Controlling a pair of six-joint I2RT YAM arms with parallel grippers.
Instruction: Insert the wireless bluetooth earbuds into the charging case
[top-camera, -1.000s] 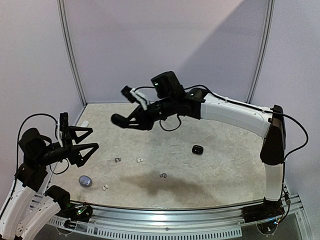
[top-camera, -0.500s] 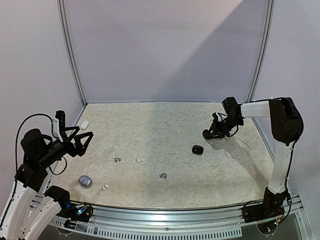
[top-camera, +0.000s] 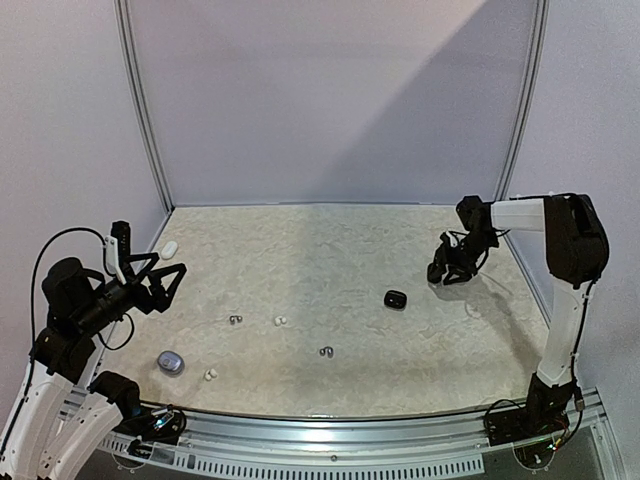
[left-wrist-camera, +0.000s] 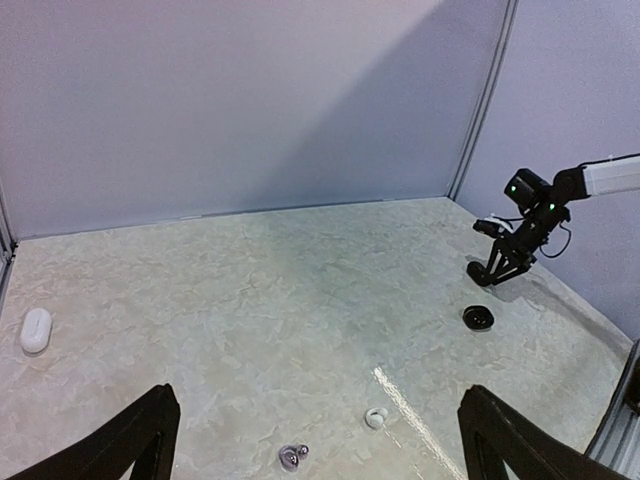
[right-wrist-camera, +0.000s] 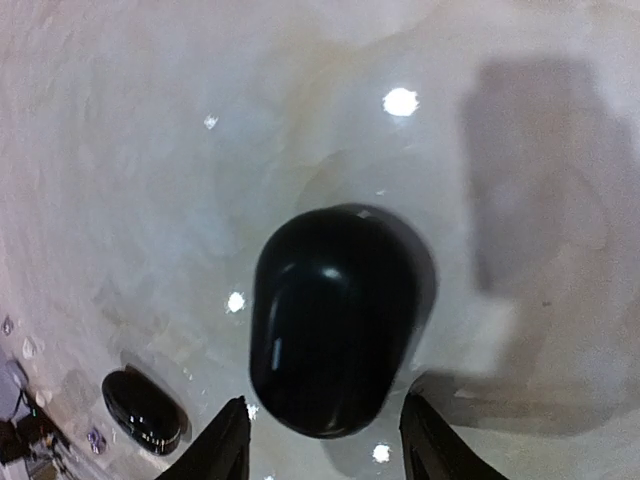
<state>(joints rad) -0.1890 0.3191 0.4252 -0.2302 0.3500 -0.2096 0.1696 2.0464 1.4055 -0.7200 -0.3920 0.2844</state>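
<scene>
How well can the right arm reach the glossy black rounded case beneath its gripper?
Probably yes: the right gripper sits just over the glossy black rounded case, jaws parted to either side, nothing between them.

- right gripper (right-wrist-camera: 325, 445) looks down at the table (right-wrist-camera: 130, 150); only its two dark fingertips (right-wrist-camera: 228, 440) show, at the bottom edge, spread apart
- black pebble-shaped case (right-wrist-camera: 330, 320) lies closed on the table, mid-frame, glossy, with its near end between the fingertips
- thin gap visible on both sides; neither finger touches it
- second glossy black object (right-wrist-camera: 145, 410), smaller in frame, lies on the table well off to the lower left; can't tell what it is
- table is pale and marbled, with bright light spots
- grey blocky shadow on the upper right, another under the case
- small blurred bits at the far lower left, unidentifiable
</scene>
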